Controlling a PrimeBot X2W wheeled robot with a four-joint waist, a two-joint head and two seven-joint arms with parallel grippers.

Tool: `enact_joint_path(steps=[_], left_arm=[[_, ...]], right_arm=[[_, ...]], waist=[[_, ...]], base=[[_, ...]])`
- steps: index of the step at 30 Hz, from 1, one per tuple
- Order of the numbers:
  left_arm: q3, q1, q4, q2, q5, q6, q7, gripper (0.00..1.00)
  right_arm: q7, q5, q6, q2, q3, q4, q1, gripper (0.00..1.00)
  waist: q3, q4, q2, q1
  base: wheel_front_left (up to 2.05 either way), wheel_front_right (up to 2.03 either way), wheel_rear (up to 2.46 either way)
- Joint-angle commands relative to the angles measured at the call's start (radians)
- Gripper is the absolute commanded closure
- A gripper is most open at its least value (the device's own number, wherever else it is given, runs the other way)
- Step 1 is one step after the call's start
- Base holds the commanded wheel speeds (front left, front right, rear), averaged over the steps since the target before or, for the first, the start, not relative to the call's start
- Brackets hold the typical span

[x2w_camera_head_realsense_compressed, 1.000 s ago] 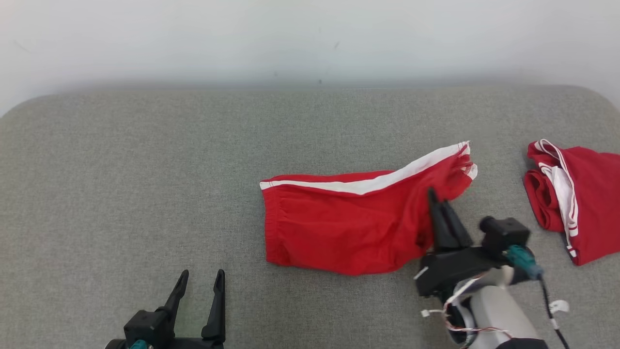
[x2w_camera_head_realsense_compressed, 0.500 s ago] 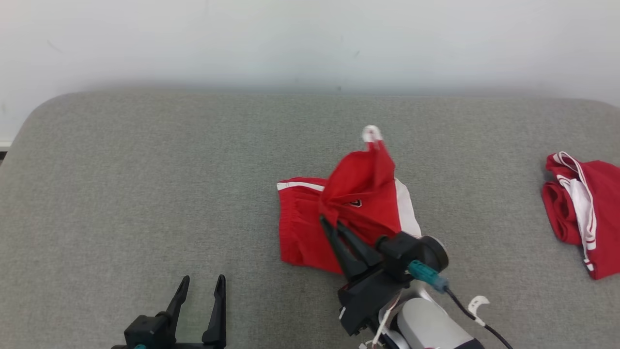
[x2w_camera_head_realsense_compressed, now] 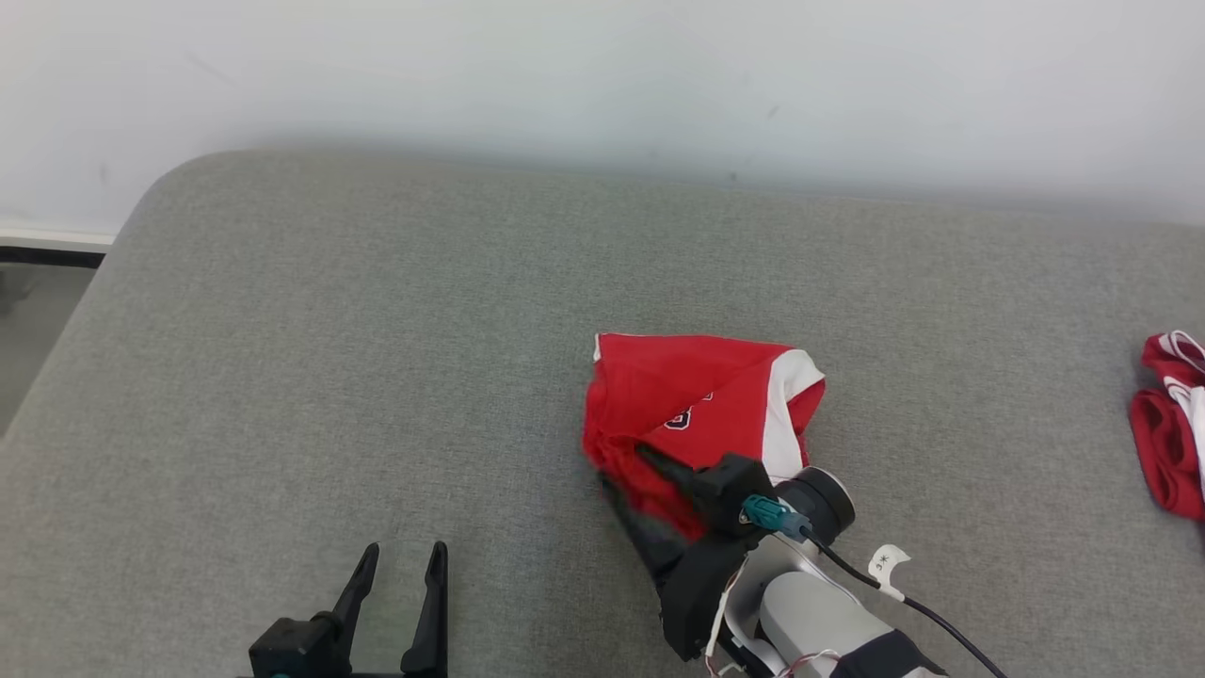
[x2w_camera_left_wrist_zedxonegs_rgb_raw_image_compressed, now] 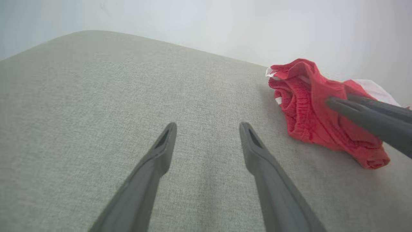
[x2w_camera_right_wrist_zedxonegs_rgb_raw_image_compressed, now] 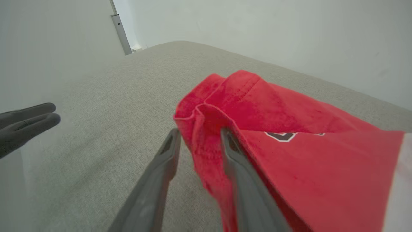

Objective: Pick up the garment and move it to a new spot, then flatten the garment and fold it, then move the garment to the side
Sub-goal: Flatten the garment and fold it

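Counter (x2w_camera_head_realsense_compressed: 377, 330): grey and fabric-covered. It runs under both pairs of fingers and is bare ahead of the left pair.
Garment (x2w_camera_head_realsense_compressed: 697, 386): red shorts with a white side stripe, lying on the counter at the tips of the right fingers and well to the right of the left fingers. It is doubled over on itself into a bunched, uneven heap, not a flat rectangle.
Second red garment (x2w_camera_head_realsense_compressed: 1167, 443): crumpled, well apart to the right of the right fingers, not touched.
Right fingers (x2w_camera_right_wrist_zedxonegs_rgb_raw_image_compressed: 170, 154): low over the counter and parted a little, with a hemmed fold of the garment standing between them. Whether they pinch it or merely flank it, I cannot tell.
Left fingers (x2w_camera_head_realsense_compressed: 431, 593): spread wide and holding nothing, resting near the counter's front with the garment off to their right.
Logo (x2w_camera_head_realsense_compressed: 680, 417): a small dark mark on the upper red layer, just beyond the right fingers.
Step in hand: most likely the fold, with one end laid over the other and the carried edge about to be let go.
Next move: spread the right fingers fully and draw them back without dragging the top layer. The ruffled near edge probably needs smoothing before the garment goes to the side.
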Motion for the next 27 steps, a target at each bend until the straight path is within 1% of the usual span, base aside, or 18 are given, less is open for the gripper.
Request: enact_joint_path(steps=[1,5,9,12,16,20,23,27], left_arm=[[0.004,0.014,0.0,0.001,-0.004,0.002,-0.003,0.0],[0.018,0.021,-0.008,0.001,0.003,0.002,-0.003,0.0],[0.043,0.022,-0.014,0.001,0.014,0.002,-0.003,0.0],[0.057,0.027,-0.022,0.0,0.021,0.002,-0.003,0.0],[0.073,0.034,-0.027,0.001,0.026,0.002,-0.003,0.0],[0.077,0.037,-0.031,0.001,0.026,0.002,-0.003,0.0],[0.074,0.035,-0.033,0.001,0.028,0.002,-0.003,0.0],[0.069,0.032,-0.034,0.001,0.027,0.002,-0.003,0.0]], right_arm=[[-0.004,0.009,-0.003,0.002,-0.003,0.015,-0.015,0.0],[-0.026,0.018,-0.003,0.001,-0.033,0.049,-0.011,0.0],[-0.04,0.018,-0.003,0.002,-0.082,0.039,0.012,0.0],[-0.041,-0.003,-0.003,0.002,-0.156,-0.02,0.031,0.0],[-0.041,-0.041,-0.003,0.001,-0.276,-0.129,0.113,0.0],[-0.042,-0.068,-0.003,0.002,-0.35,-0.208,0.186,0.0],[-0.042,-0.074,-0.003,0.002,-0.378,-0.235,0.238,0.0],[-0.042,-0.052,-0.003,0.002,-0.382,-0.236,0.277,0.0]], waist=[[0.0,0.01,-0.0001,0.0],[-0.002,0.001,-0.0001,0.0],[-0.008,-0.024,-0.0001,0.0],[-0.013,-0.047,-0.0001,0.0],[-0.018,-0.074,-0.0001,0.0],[-0.02,-0.092,-0.0001,0.0],[-0.019,-0.096,-0.0001,0.0],[-0.014,-0.095,-0.0001,0.0]], base=[[0.0,0.0,0.0],[0.0,0.0,0.0],[0.0,0.0,0.0],[0.0,0.0,0.0],[0.0,0.0,0.0],[0.0,0.0,0.0],[0.0,0.0,0.0],[0.0,0.0,0.0]])
